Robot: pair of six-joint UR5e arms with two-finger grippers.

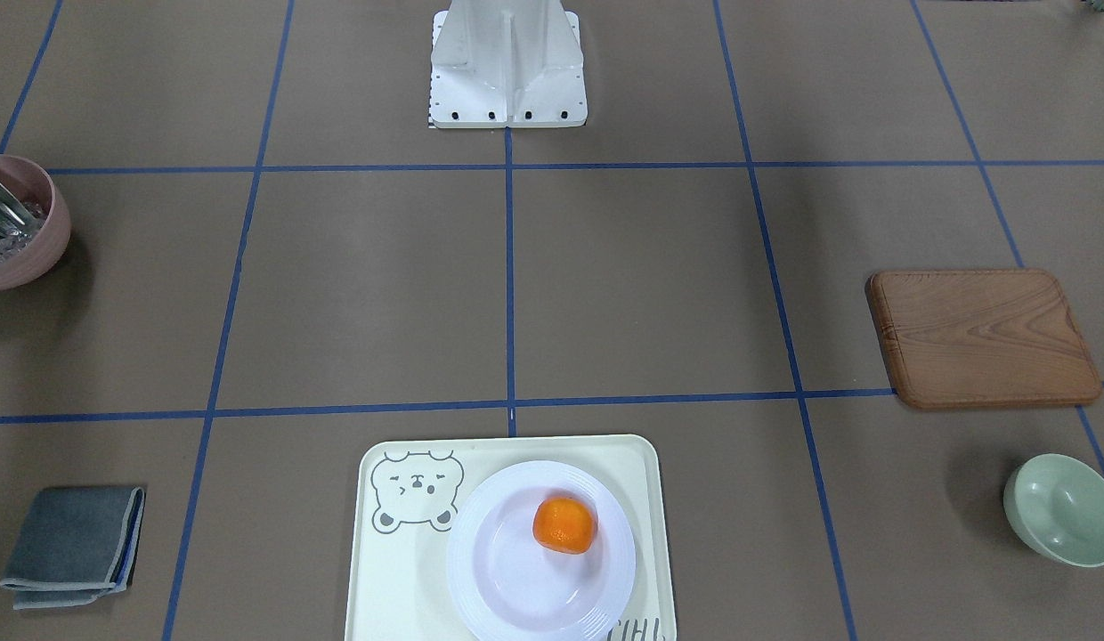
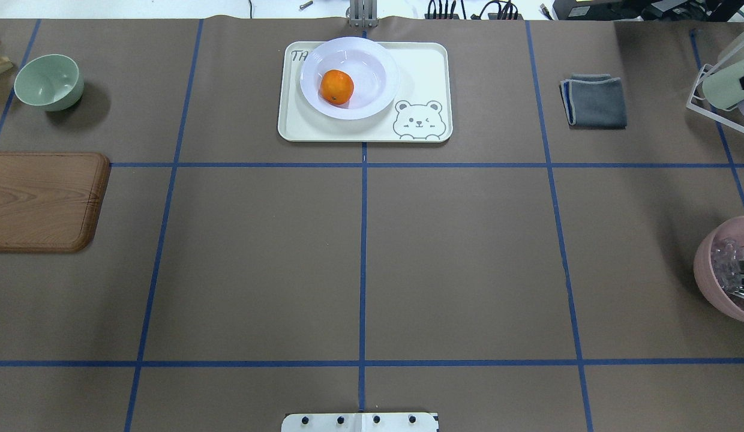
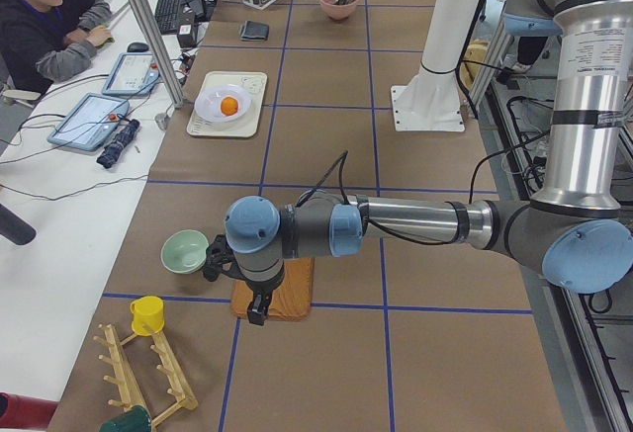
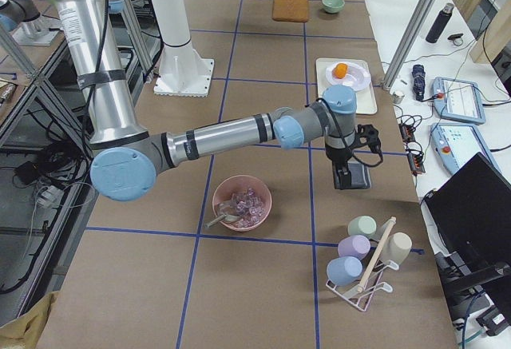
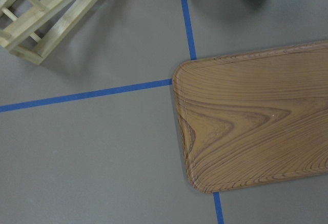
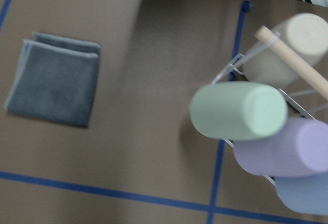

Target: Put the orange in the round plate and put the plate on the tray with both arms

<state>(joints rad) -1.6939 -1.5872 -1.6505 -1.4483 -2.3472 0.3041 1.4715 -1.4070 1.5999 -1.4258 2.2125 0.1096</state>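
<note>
The orange (image 1: 564, 523) (image 2: 336, 86) lies inside the round plate (image 1: 516, 583) (image 2: 375, 63), off centre. The plate rests on the tray (image 1: 383, 570) (image 2: 423, 66), at the end away from the bear drawing. Both arms are far from it. In the exterior left view my left gripper (image 3: 258, 310) hangs over the wooden board. My right gripper (image 4: 344, 175) hangs over the grey cloth in the exterior right view. These side views do not let me tell whether either gripper is open or shut.
A wooden board (image 2: 42, 201) (image 5: 256, 121) and a green bowl (image 2: 48, 81) sit at the left end. A folded grey cloth (image 2: 594, 101) (image 6: 54, 78), a cup rack (image 6: 256, 111) and a pink bowl (image 2: 729, 270) sit at the right end. A person (image 3: 49, 17) sits beside the table.
</note>
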